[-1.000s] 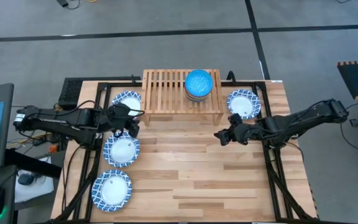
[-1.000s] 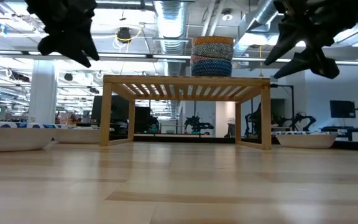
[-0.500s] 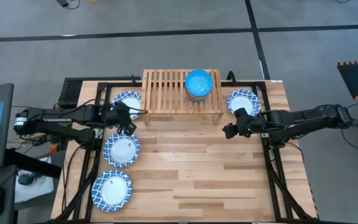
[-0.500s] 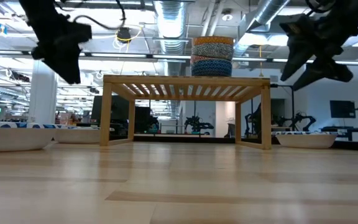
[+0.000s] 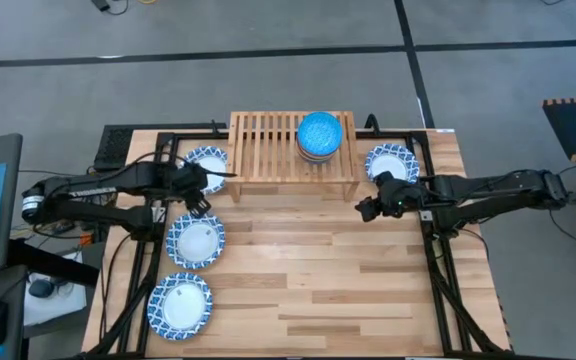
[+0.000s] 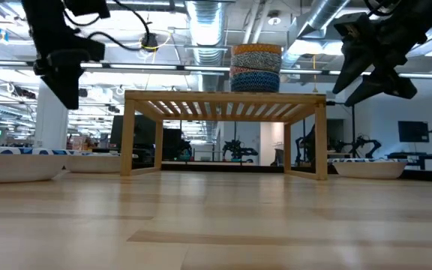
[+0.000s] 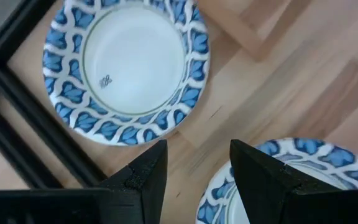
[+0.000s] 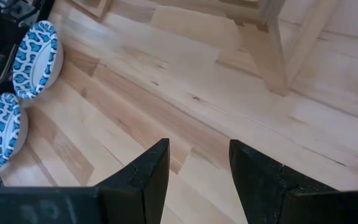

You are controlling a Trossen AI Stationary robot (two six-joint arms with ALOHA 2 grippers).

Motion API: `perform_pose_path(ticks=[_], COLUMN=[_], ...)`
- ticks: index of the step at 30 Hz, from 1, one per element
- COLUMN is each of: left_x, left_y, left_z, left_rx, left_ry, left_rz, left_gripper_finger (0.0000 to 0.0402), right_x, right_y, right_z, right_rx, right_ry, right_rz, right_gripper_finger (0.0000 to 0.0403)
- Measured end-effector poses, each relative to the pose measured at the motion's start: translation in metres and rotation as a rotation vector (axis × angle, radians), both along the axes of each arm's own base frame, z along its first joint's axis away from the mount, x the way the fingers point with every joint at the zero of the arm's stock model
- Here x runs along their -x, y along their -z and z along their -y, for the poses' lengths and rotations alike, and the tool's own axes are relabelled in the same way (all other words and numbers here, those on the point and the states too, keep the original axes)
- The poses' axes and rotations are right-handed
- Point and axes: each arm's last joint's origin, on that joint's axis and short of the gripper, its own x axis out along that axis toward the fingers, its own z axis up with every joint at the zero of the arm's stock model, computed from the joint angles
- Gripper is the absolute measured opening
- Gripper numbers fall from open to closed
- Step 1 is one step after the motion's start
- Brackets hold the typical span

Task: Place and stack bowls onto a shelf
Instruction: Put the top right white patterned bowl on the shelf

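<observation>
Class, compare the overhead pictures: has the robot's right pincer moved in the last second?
Yes. The right pincer, open and empty, has moved up-picture toward the low light-wood slatted shelf, ending nearer its right front leg, beside the blue-and-white patterned dish.

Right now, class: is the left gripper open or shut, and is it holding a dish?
Open and empty. The left gripper shows bare wood between its fingers, hovering between two dishes.
</observation>
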Motion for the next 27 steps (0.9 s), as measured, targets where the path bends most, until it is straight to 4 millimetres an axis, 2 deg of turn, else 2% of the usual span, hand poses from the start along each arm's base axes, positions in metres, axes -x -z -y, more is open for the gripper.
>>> perform_pose_path(ticks=[3, 6, 10, 14, 21, 27], left_x=[0.008, 0.019, 0.013, 0.012, 0.008, -0.001], left_y=[0.005, 0.025, 0.018, 0.021, 0.029, 0.038], left_z=[0.005, 0.009, 0.008, 0.004, -0.006, -0.011], left_rx=[-0.022, -0.012, -0.07, -0.122, -0.11, -0.1], left_ry=[0.038, 0.047, 0.063, 0.016, -0.046, -0.022], left_rz=[0.062, 0.071, 0.195, 0.159, 0.077, 0.013], left_gripper_finger=[0.0157, 0.0149, 0.0137, 0.0133, 0.0133, 0.0133], right_x=[0.0, 0.0, -0.002, -0.004, -0.004, -0.004], right_y=[0.0, 0.0, -0.002, -0.003, -0.004, -0.004], right_z=[0.0, 0.0, -0.003, -0.001, 0.004, 0.007], right_rx=[-0.003, -0.018, -0.021, -0.012, 0.011, 0.012], right_ry=[-0.001, 0.014, 0.002, 0.001, -0.002, -0.014], right_rz=[0.006, 0.011, 0.031, 0.054, 0.052, 0.045], right_gripper_finger=[0.0191, 0.0191, 0.0191, 0.0192, 0.0192, 0.0192])
